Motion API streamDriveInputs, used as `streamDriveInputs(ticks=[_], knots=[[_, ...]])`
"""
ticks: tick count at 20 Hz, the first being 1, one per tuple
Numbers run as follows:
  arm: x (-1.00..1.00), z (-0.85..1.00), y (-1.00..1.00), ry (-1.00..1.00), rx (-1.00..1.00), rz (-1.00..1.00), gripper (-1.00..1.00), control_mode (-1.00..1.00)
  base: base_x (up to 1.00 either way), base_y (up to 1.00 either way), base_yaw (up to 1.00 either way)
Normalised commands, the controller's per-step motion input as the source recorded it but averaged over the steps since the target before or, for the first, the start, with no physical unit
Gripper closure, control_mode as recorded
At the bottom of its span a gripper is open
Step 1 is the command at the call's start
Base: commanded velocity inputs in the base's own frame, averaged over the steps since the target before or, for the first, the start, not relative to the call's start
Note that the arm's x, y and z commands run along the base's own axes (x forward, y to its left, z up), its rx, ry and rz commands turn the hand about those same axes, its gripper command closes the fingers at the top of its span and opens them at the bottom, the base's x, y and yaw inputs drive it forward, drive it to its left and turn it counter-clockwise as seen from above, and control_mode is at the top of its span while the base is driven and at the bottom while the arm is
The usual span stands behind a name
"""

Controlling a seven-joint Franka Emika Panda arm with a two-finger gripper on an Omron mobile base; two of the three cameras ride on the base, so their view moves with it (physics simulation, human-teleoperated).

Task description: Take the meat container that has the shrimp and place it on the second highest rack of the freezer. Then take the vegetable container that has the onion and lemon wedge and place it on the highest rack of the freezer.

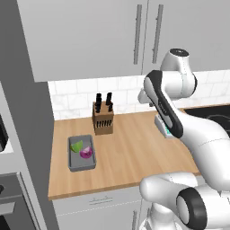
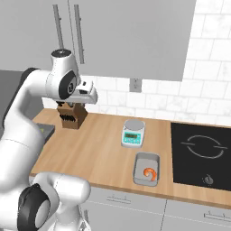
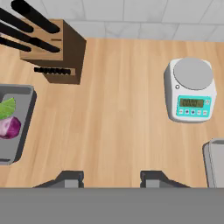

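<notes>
You are at the start of the job, as I judge it: both containers sit on the wooden counter [image 2: 90,149] and nothing is in the gripper [image 3: 113,178]. In the hand view the two dark finger tips stand apart, with bare wood between them, so the jaws are parted and hold nothing.

The meat container [image 2: 147,168] is the grey tray near the front edge of the counter, just in front of the kitchen scale [image 2: 133,133] and beside the black cooktop [image 2: 203,151]. The orange shrimp [image 2: 150,173] lies inside it, so this is the tray you must take first. In the hand view only its corner comes in at the right edge.

The vegetable container [image 1: 81,152] lies well apart from it, on the other end of the counter, in front of the knife block [image 1: 103,117]. It holds the purple onion [image 1: 86,152] and the green lemon wedge [image 1: 77,145], which touch each other.

The hand hangs high above the counter, between the two trays, and looks down on both of them. I think this high position serves to survey them before you choose. For the next move, you need to bring the gripper toward the shrimp tray and down over one wall of it. The tall grey panel at the left edge of the left base view may be the freezer, but I cannot tell.
</notes>
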Motion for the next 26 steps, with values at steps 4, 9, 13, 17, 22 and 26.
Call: streamDriveInputs(ticks=[4, 9, 13, 17, 22, 26], knots=[[-0.11, -0.02, 0.00, 0.00, 0.00, 0.00, -1.00, -1.00, 0.00, 0.00, 0.00], [-0.25, -0.34, 0.35, 0.00, -0.03, 0.02, -1.00, -1.00, 0.00, 0.00, 0.00], [-0.10, -0.54, 0.58, 0.00, -0.06, 0.29, -1.00, -1.00, 0.00, 0.00, 0.00], [-0.04, -0.55, 0.48, 0.00, -0.01, 0.51, -1.00, -1.00, 0.00, 0.00, 0.00], [-0.01, -0.40, 0.55, 0.04, -0.01, 0.52, -1.00, -1.00, 0.00, 0.00, 0.00], [-0.08, -0.42, 0.77, 0.04, -0.11, 0.43, -1.00, -1.00, 0.00, 0.00, 0.00]])
